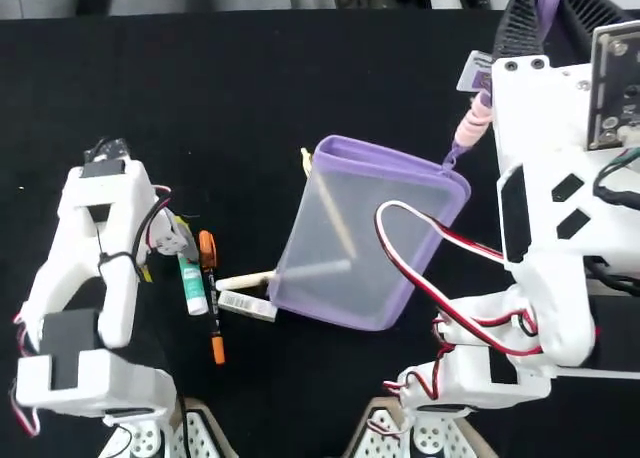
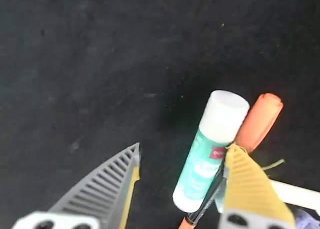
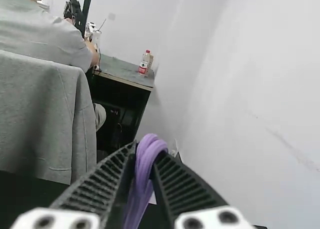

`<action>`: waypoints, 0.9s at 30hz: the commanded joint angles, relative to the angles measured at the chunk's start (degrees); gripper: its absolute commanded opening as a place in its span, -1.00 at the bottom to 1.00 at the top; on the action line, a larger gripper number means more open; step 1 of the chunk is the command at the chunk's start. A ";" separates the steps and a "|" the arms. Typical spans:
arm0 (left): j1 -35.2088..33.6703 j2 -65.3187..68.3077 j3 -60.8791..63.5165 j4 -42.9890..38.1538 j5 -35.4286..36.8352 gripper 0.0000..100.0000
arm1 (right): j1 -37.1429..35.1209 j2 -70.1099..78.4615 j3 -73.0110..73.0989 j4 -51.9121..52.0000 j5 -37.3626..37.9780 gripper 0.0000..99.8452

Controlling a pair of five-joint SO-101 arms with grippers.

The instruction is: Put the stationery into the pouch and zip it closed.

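Right wrist view: right gripper [image 3: 144, 150] clamps the purple strap [image 3: 137, 189]; left gripper [image 2: 184, 148] wide by glue stick [image 2: 205, 156]

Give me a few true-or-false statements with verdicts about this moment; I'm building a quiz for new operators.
1. The right gripper is shut on the purple strap of the pouch. True.
2. The glue stick is inside the pouch. False: it lies on the table beside the orange marker.
3. The left gripper is open near the glue stick. True.
4. The orange marker stands upright. False: it lies flat on the table.
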 commanded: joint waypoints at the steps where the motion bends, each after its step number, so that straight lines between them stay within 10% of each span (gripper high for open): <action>1: -0.40 5.01 -2.86 -6.15 0.09 -0.47 | -0.70 -1.63 -1.01 0.97 0.53 -0.98; 9: -0.31 13.01 -3.56 -9.05 0.09 -0.49 | -0.70 -1.63 -1.01 0.97 0.53 -0.98; 14: -0.22 13.45 -3.56 -9.05 0.09 -0.94 | -0.70 -1.63 -1.01 0.97 0.53 -0.98; 27: 9.36 2.81 -15.34 1.58 0.44 -0.94 | -1.05 -1.63 -0.92 0.97 0.18 -0.98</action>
